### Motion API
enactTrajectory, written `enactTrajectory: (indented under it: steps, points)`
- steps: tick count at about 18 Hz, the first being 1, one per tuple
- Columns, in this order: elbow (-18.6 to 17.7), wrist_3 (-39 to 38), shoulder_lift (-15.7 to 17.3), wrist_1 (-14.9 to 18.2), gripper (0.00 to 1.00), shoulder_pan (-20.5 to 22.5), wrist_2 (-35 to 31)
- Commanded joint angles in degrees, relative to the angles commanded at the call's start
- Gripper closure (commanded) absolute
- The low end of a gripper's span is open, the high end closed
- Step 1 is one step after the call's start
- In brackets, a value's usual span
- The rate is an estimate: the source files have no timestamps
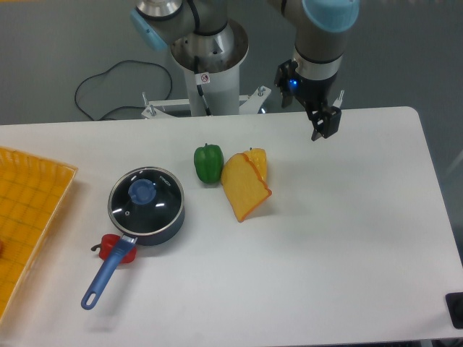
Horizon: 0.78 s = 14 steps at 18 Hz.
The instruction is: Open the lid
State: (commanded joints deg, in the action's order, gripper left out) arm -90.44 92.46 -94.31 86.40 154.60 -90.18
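One gripper (325, 127), far right, open and empty, well apart from lid (146, 202); approach pending: reach near-left, descend over blue knob (142, 191).

Lid (145, 200) on saucepan (168, 227), left of pepper (208, 163) and cheese (244, 186)

White table (347, 238) under even light, grey floor (51, 50) behind, perhaps a black cable (108, 76) on it.
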Motion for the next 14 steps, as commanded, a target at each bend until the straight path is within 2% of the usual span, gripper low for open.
enactTrajectory:
  steps: [6, 14]
  points:
    - [0.09, 0.00, -0.18, -1.58, 0.00, -0.18, 0.26]
    - [0.00, -1.67, -0.62, -1.58, 0.00, -0.18, 0.88]
